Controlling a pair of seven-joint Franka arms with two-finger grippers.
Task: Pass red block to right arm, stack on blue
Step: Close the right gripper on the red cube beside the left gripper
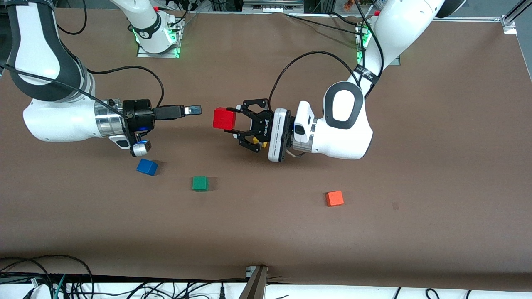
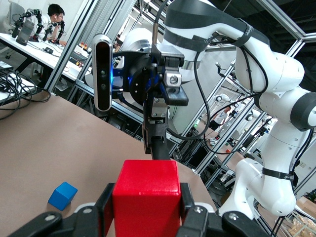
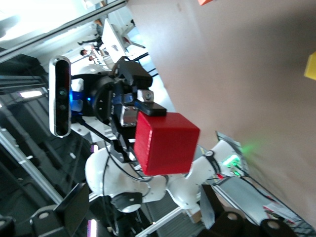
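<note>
My left gripper point(image 1: 236, 120) is shut on the red block point(image 1: 224, 118) and holds it level in the air over the middle of the table. The block fills the left wrist view point(image 2: 146, 197) between the two pads. My right gripper point(image 1: 193, 110) is open and empty, pointing at the block with a small gap between them. In the right wrist view the block point(image 3: 165, 143) hangs ahead of my spread fingers point(image 3: 76, 207). The blue cube point(image 1: 146, 167) lies on the table below my right wrist, and shows in the left wrist view point(image 2: 62, 195).
A green cube point(image 1: 200, 183) lies beside the blue one, toward the left arm's end. An orange cube point(image 1: 334, 198) lies farther toward that end. A yellow cube point(image 1: 259, 144) shows partly under my left gripper. Cables run along the table's front edge.
</note>
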